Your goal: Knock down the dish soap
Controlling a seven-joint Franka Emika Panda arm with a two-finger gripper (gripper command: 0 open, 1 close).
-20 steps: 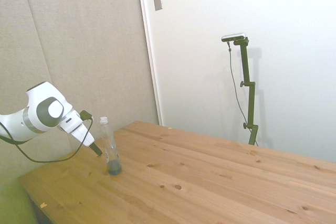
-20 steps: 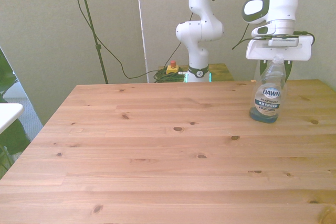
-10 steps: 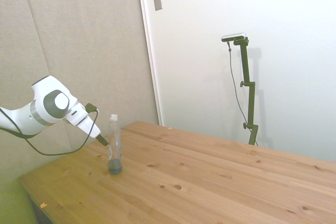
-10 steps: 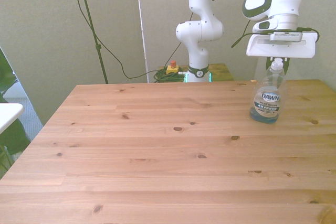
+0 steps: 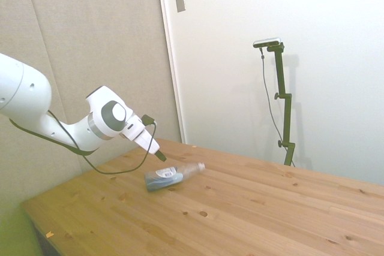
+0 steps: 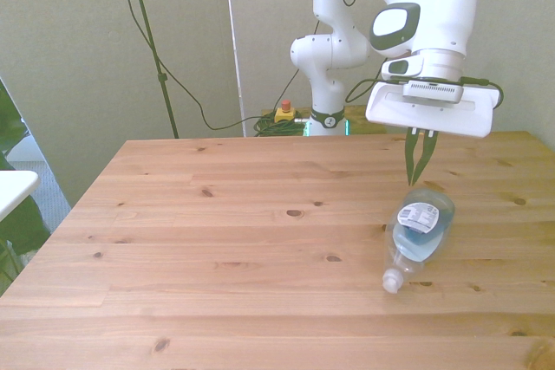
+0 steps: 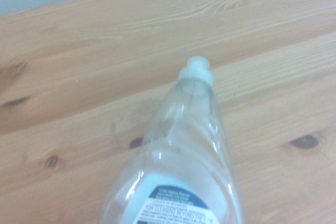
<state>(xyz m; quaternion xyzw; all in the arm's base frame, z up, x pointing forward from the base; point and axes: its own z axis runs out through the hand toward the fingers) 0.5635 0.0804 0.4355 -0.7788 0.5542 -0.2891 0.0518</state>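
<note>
On the table (image 6: 217, 240), toward 4 o'clock in the front view, the soap (image 6: 416, 236) lies on its side, white cap (image 6: 393, 281) pointing to the near edge and base to the far side, blue liquid pooled in its lower body. Above its base hangs the gripper (image 6: 420, 158), fingers (image 6: 410, 160) close together, gripping nothing, clear of the bottle. From the side, the soap (image 5: 170, 175) rests just beneath the gripper (image 5: 161, 156). Close up, the soap (image 7: 181, 171) fills the wrist view, cap (image 7: 196, 71) on bare wood.
</note>
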